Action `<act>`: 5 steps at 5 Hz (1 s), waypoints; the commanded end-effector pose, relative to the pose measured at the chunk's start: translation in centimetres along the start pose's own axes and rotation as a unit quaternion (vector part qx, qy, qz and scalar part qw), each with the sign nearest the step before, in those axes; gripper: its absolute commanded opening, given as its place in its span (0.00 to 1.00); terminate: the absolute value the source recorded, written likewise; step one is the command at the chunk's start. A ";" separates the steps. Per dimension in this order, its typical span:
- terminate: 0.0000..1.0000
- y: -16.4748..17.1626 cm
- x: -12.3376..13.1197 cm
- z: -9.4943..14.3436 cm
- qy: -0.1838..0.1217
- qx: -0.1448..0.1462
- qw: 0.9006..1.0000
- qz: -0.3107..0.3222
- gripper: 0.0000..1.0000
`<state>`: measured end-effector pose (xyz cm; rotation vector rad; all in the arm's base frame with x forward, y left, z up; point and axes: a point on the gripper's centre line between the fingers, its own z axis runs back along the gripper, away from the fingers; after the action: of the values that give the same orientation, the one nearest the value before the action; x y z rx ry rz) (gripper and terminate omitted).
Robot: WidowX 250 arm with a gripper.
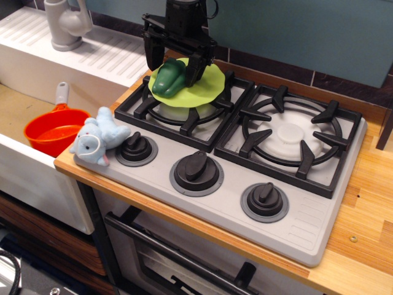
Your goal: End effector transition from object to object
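My black gripper hangs over the back of the left burner. Its two fingers point down and stand wide apart, one on each side of a green toy pepper. The right finger is close against the pepper; I cannot tell whether it touches. The pepper lies on a lime-green round plate that rests on the burner grate. The jaws look open, not closed on the pepper.
A light blue plush toy lies at the stove's front left corner beside a knob. An orange pot sits in the sink at left, under a grey faucet. The right burner carries nothing. Wooden counter runs at right.
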<state>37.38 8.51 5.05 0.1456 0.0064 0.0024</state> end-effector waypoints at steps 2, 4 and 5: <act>0.00 0.7 0.3 5.0 0.036 0.019 0.999 0.016 1.00; 0.00 1.5 0.6 13.8 0.052 0.048 0.997 0.013 1.00; 0.00 2.7 -1.5 13.9 0.062 0.048 0.997 0.011 1.00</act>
<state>36.08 8.78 15.50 0.2234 0.2257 0.0118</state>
